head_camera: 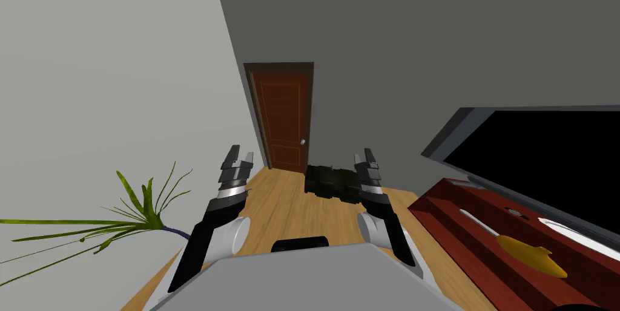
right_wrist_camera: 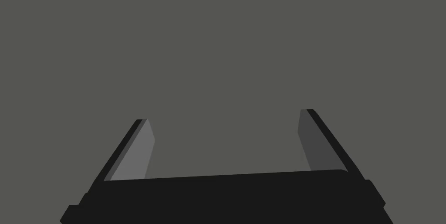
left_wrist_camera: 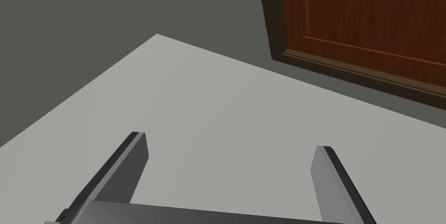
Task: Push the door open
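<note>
The door (head_camera: 281,121) stands well ahead of both pairs of fingers, at the far end of the wooden floor (head_camera: 281,207). It is a reddish-brown panelled leaf, shut inside a dark frame (head_camera: 278,66), with a small pale knob (head_camera: 302,141) on the edge nearer the right gripper's side. The left gripper (head_camera: 240,156) is raised in front of me, its two blades spread wide with nothing between them. In the left wrist view the same fingers (left_wrist_camera: 138,149) stand far apart before a light grey wall (left_wrist_camera: 226,103), and a corner of the door lies beyond one fingertip and off to its side — well apart from it, not touching. The right gripper (head_camera: 365,156) is held up at about the same height, its fingers likewise wide and empty (its wrist view shows the gap plainly). Just beside the right fingers in the head view, toward the left gripper, a black blocky object (head_camera: 330,183) sits on the floor between them and the door — what it is I cannot tell. Out past the left fingers, on the side away from the right gripper, a green plant (head_camera: 136,216) spreads long thin leaves against the light grey wall. On the outer side of the right fingers is a dark red cabinet (head_camera: 448,216) carrying a yellow object (head_camera: 533,256), with a black screen (head_camera: 545,162) in a grey surround above it.
</note>
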Available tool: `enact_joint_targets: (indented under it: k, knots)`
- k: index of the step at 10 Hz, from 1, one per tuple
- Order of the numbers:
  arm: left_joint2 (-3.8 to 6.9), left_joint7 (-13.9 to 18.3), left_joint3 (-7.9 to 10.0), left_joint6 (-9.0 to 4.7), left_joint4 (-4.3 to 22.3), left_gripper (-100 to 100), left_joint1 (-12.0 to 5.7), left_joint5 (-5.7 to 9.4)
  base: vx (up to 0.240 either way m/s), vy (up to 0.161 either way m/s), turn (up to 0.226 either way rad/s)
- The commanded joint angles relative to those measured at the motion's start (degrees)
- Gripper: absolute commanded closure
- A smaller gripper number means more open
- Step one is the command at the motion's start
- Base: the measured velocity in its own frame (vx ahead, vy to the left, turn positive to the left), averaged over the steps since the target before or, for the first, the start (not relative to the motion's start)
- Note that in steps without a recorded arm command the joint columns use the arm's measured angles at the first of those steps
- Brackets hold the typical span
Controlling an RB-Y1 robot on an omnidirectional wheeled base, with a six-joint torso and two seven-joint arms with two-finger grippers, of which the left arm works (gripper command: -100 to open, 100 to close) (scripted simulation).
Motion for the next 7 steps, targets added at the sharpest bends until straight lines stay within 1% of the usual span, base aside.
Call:
enact_joint_targets:
  k: [1, 2, 4, 6, 7]
  knots:
    - [0.66, 0.56, 0.41, -0.43, 0.72, -100, 0.07, 0.93, 0.015, 0.045, -0.224]
    - [1.14, 0.96, 0.71, -0.74, 1.25, -100, 0.12, 1.62, 0.032, 0.026, -0.258]
    - [2.27, 2.19, 1.61, -1.67, 2.84, -100, 0.26, 3.67, 0.051, 0.029, -0.324]
    - [3.34, 3.42, 2.51, -2.61, 4.44, -100, 0.41, 5.74, 0.06, 0.043, -0.292]
    - [3.7, 3.95, 2.91, -3.02, 5.14, -100, 0.47, 6.64, 0.055, 0.042, -0.335]
